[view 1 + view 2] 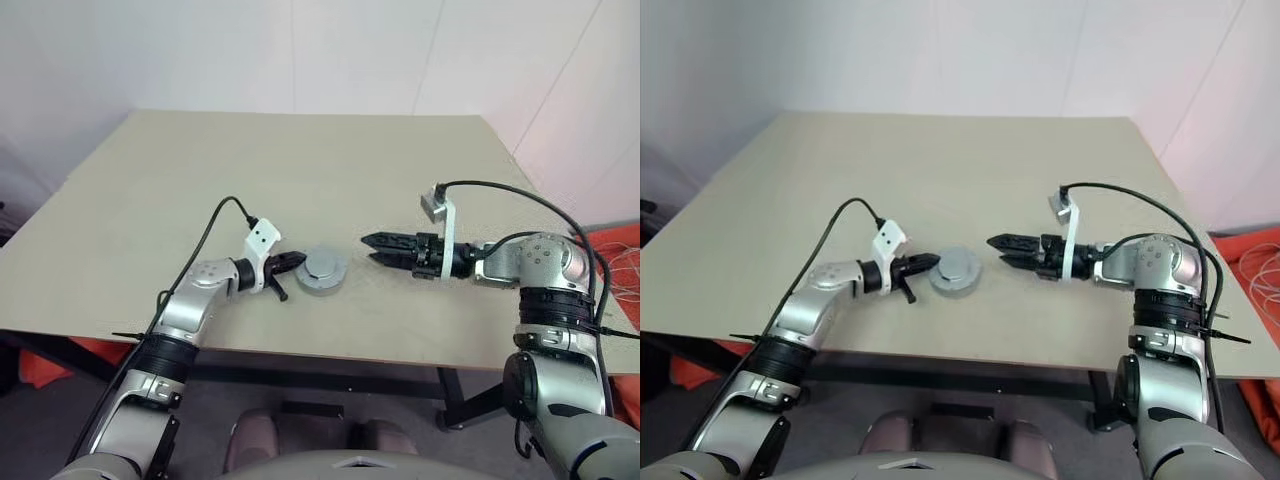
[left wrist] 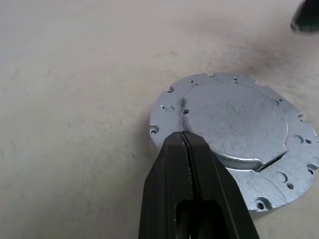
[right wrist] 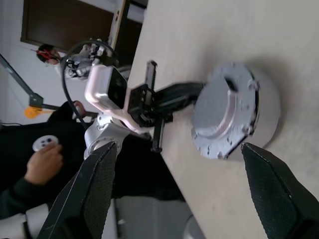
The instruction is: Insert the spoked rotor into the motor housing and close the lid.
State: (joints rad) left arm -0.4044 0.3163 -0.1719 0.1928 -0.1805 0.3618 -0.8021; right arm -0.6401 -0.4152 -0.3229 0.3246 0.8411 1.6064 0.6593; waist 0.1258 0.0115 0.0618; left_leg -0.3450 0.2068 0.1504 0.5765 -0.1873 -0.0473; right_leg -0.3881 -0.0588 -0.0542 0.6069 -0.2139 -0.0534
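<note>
Beige and bare, the table [image 1: 300, 160] carries one assembled piece near its front edge, between the two arms: the lid [image 2: 234, 119], plain pale face up, sits on the motor housing [image 1: 323, 271], its raised round centre surrounded by a flat flange dotted with small screw holes. The rotor is hidden under it, so the task looks close to finished; whether the lid is fully seated cannot be told. Being cast metal, the stack should feel heavy for its bulk, quite stiff and not fragile, though its smooth machined skin is likely slippery under hard fingers. The safest hold is probably across the thick outer wall of the housing, or a flat press down on the raised centre of the lid, rather than on the thin flange edge, where a grip could skid or tip the lid. The left pincer [image 2: 185, 144] has its two black fingers clenched together on nothing, the tip resting at the flange on the housing's left side, touching or just short of it. The right pincer [image 1: 385, 248] hangs to the housing's right, a little apart from it, jaws spread wide and empty, pointing back toward the piece, which appears between its fingers in the right wrist view.
</note>
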